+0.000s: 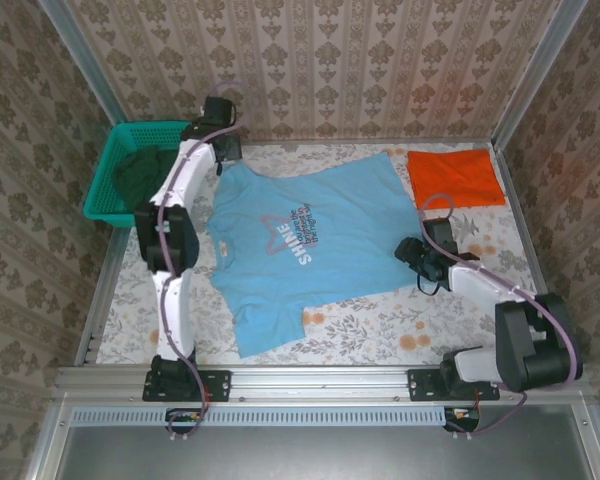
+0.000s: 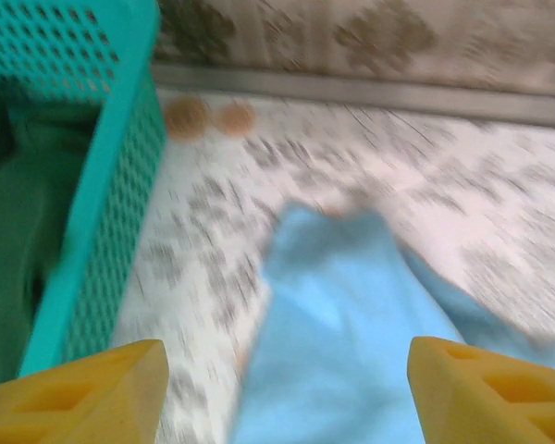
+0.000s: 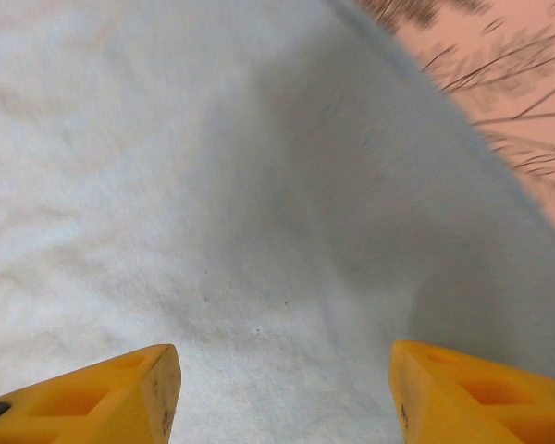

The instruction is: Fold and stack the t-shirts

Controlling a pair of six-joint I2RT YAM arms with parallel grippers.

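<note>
- Since the light-blue t-shirt [image 1: 310,240] lies opened out flat and unfolded, the step in hand looks like the end of spreading it, just ahead of the first fold.
- It covers the middle of the surface [image 1: 380,325], reaching toward the left edge. A pinkish-red star outline and lettering face up, and its cloth is mostly smooth with a few soft ripples.
- The orange t-shirt [image 1: 457,177] sits at the far right corner as a neat flat rectangle. It appears already folded, and the two tees lie close together.
- The left hand [image 1: 223,152] hovers over the blue tee's far left corner, beside the green basket [image 1: 105,175], which holds a dark green garment [image 1: 145,170].
- In the left wrist view its yellow fingertips [image 2: 83,388] stand apart above the blue cloth with nothing between them. That picture is blurred.
- The right hand [image 1: 410,250] is at the tee's right side. Its fingertips [image 3: 120,393] are spread over pale cloth, close above it, and clamp nothing.
- Next, I judge, each hand needs to pinch an edge of the blue tee and carry it across to make a fold.
- The cloth is limp, so one layer must be taken cleanly and both hands should travel together, or the tee will bunch or skew.
- Stacking with the orange tee comes after the folding.
</note>
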